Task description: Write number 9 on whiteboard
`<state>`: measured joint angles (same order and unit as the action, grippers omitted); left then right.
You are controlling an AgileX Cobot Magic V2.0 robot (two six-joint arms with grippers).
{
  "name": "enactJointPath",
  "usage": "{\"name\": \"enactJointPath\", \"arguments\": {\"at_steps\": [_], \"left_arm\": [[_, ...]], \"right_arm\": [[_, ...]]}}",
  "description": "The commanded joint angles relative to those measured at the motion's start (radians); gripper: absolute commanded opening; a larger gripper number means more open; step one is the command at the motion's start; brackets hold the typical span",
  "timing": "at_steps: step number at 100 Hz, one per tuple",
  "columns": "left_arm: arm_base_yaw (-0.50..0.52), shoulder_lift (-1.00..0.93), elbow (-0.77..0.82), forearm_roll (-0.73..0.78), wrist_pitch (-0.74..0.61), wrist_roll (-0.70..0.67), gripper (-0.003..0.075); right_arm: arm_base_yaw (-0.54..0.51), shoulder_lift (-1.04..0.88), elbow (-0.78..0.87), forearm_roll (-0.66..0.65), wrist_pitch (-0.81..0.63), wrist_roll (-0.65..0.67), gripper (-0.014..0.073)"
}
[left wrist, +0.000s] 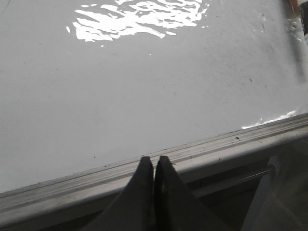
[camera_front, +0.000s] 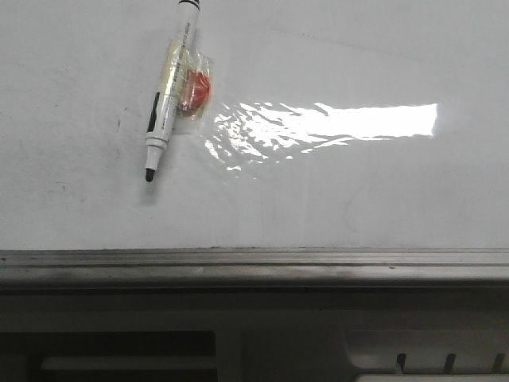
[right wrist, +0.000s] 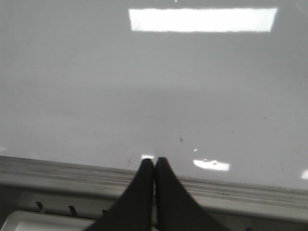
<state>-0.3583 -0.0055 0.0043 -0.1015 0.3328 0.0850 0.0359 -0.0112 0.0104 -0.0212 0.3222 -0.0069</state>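
We start close to us. Our left end effector (left wrist: 154, 161) sits low by the grey ledge (left wrist: 202, 149), and its two fingers are pressed together with nothing between them. Our right end effector (right wrist: 154, 162) is the same: fingers together, holding nothing, low by the ledge on its side.

A bit farther is the whiteboard (camera_front: 358, 199). It is big, white and shiny, with a few tiny dark specks and a bright patch of light on it. We look for the number 9, and we see no pen lines on the board at all, so we think it is not drawn yet.

Farthest from us, up in the left part of the board, lies the marker (camera_front: 169, 91). Its cap is off and its black tip points down toward us. Some clear tape and a small red thing (camera_front: 193, 89) sit just beside its middle, touching it. We cannot tell if the tape holds the marker to the board.

So we think we are at the very first step. Next, one arm, maybe the left as it is on that side, needs to reach up, spread its fingers, and take the marker by its middle. The tape may make that tricky
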Motion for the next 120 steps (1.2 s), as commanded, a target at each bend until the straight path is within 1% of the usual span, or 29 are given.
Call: {"name": "enactJointPath", "arguments": {"at_steps": [1,61,76,80,83,85,88,91,95,98,105,112,120], "left_arm": [[0.001,-0.025,0.042,-0.003,-0.055,-0.007,-0.0020],[0.001,-0.025,0.042,-0.001,-0.055,-0.007,-0.0020],[0.001,-0.025,0.042,-0.009,-0.085,-0.005,-0.0020],[0.001,-0.025,0.042,-0.052,-0.101,-0.005,-0.0020],[0.001,-0.025,0.042,-0.116,-0.122,-0.006,-0.0020],[0.001,-0.025,0.042,-0.188,-0.145,-0.006,-0.0020],[0.001,-0.025,0.040,-0.348,-0.190,-0.006,-0.0020],[0.001,-0.025,0.040,-0.458,-0.226,-0.006,-0.0020],[0.001,-0.025,0.040,-0.573,-0.272,-0.006,-0.0020],[0.001,-0.025,0.040,-0.631,-0.299,-0.006,-0.0020],[0.001,-0.025,0.040,-0.711,-0.344,-0.006,-0.0020],[0.001,-0.025,0.040,-0.780,-0.349,-0.006,-0.0020],[0.001,-0.025,0.040,-0.813,-0.353,-0.006,-0.0020]], "right_arm": [[0.001,-0.015,0.027,-0.004,-0.060,-0.006,-0.0049],[0.001,-0.015,0.027,-0.004,-0.060,-0.006,-0.0049],[0.001,-0.015,0.027,-0.004,-0.069,-0.006,-0.0049],[0.001,-0.015,0.027,-0.004,-0.085,-0.006,-0.0049],[0.001,-0.015,0.027,-0.004,-0.102,-0.006,-0.0049],[0.001,-0.015,0.027,-0.004,-0.117,-0.006,-0.0049],[0.001,-0.015,0.027,-0.004,-0.141,-0.006,-0.0049],[0.001,-0.015,0.027,-0.003,-0.175,-0.006,-0.0049],[0.001,-0.015,0.027,0.006,-0.213,-0.006,-0.0049],[0.001,-0.015,0.027,0.031,-0.258,-0.006,-0.0049],[0.001,-0.015,0.027,0.120,-0.352,-0.006,-0.0049],[0.001,-0.015,0.027,0.208,-0.442,-0.006,-0.0049],[0.001,-0.015,0.027,0.289,-0.540,-0.006,-0.0049]]}}
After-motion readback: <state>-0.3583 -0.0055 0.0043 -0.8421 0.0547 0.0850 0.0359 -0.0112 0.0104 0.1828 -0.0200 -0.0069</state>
